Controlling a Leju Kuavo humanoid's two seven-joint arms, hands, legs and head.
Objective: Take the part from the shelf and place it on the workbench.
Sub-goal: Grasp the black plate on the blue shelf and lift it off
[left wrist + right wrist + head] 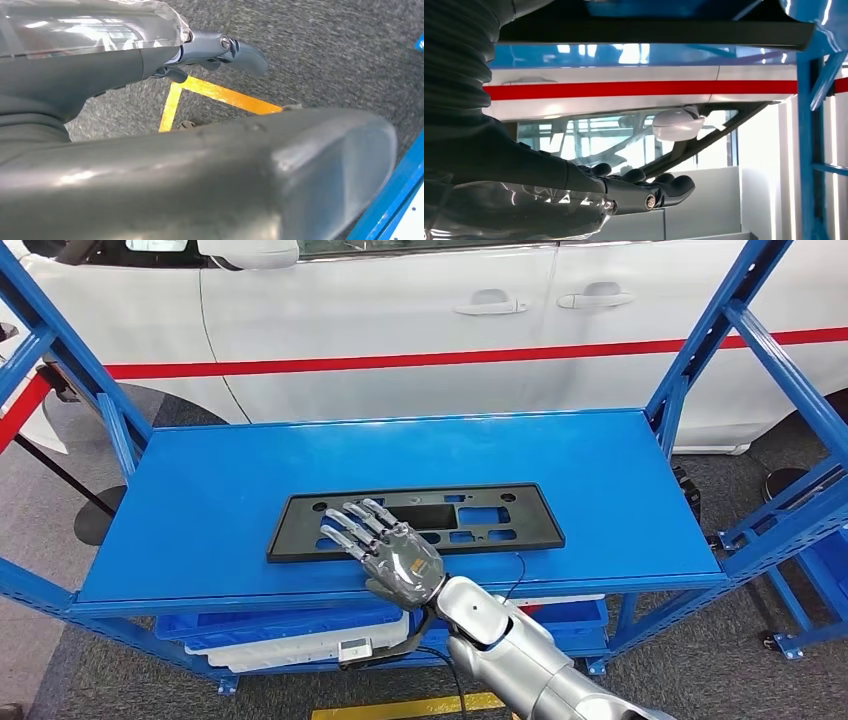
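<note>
— Hovering over the part, the right hand is seen with its fingers spread and stretched flat; nothing is gripped. Is contact made?

— That cannot be told from the head view. The fingertips are laid across the part's near-left area, either resting on it or just above it. In the right wrist view the fingers are shown extended side by side, with nothing between them and the thumb.

— And where is the part kept?

— It is lain flat on the blue shelf, towards the shelf's front edge and roughly central along it. It is a thin black rectangular frame with cut-outs. Being so flat against the shelf, little can be offered for a pinch from above, so the open, flattened approach is probably chosen to let the fingers be slid over or under an edge.

— The left hand?

— The left hand is hung low beside the shelf, over grey floor marked with a yellow line. It is spread open, not curled.

— Beyond the shelf?

— A white car with a red stripe is parked just behind it. Blue bins are stored beneath the shelf. The grasp is judged not yet made.
</note>
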